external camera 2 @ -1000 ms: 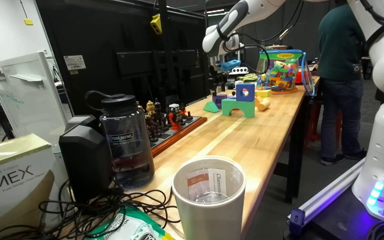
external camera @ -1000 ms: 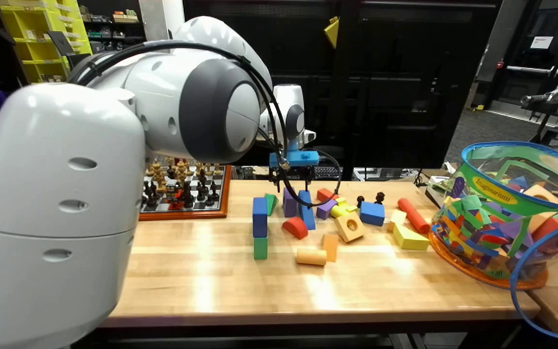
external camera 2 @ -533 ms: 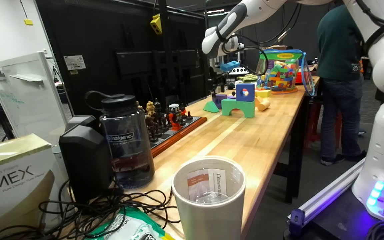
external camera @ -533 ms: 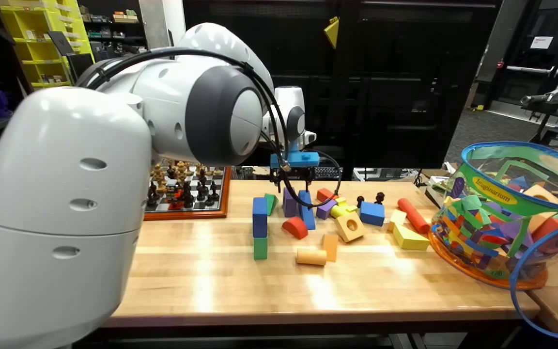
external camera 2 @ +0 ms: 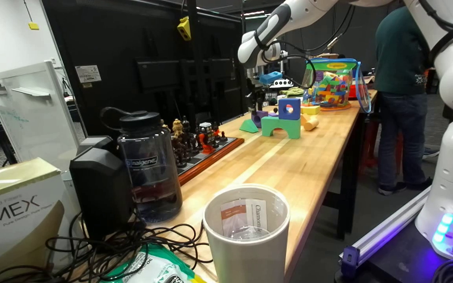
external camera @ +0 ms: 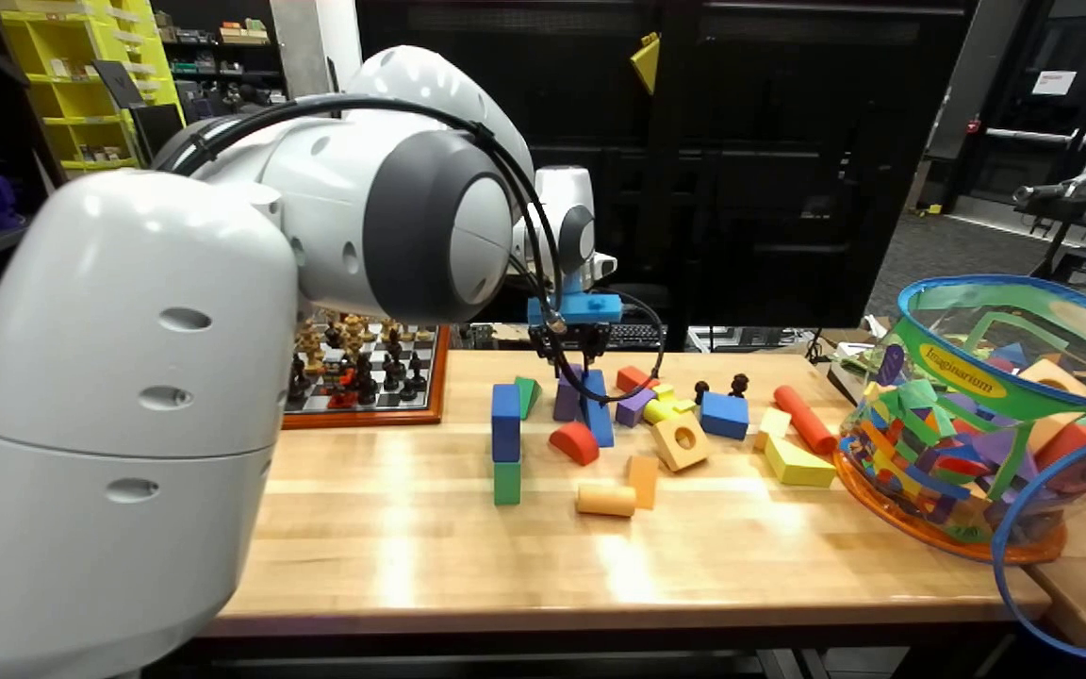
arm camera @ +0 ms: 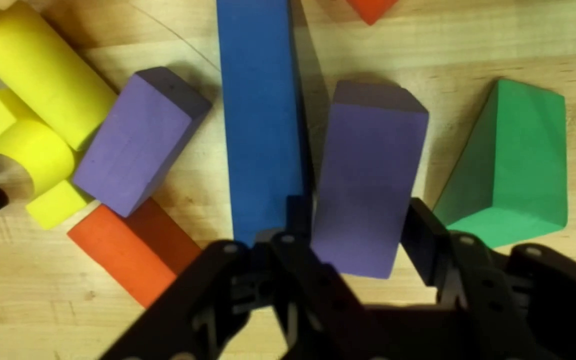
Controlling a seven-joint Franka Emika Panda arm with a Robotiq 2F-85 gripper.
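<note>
Basically, gripper [arm camera: 360, 220] is clamped around a matte purple rectangular block [arm camera: 369, 175], one finger against each long side, nearer its lower end in the wrist view. Long axis there runs roughly top to bottom, top end leaning slightly right, darker end face pointing to the top edge. In an exterior view it stands taller than wide, at the level of the light wooden tabletop [external camera: 364, 547]; cannot tell if its underside touches. Long blue rectangular plank [arm camera: 260, 115] just beside it, axes near parallel, gap widening toward the top. Green wedge-shaped block [arm camera: 528, 160] on the opposite side, apart. Past the plank: yellow cylinder [arm camera: 50, 75], red rectangular block [arm camera: 130, 245]. In an exterior view, blue square block with round hole [external camera 2: 288, 117] sits on green arch block [external camera 2: 281, 122], near the gripper
</note>
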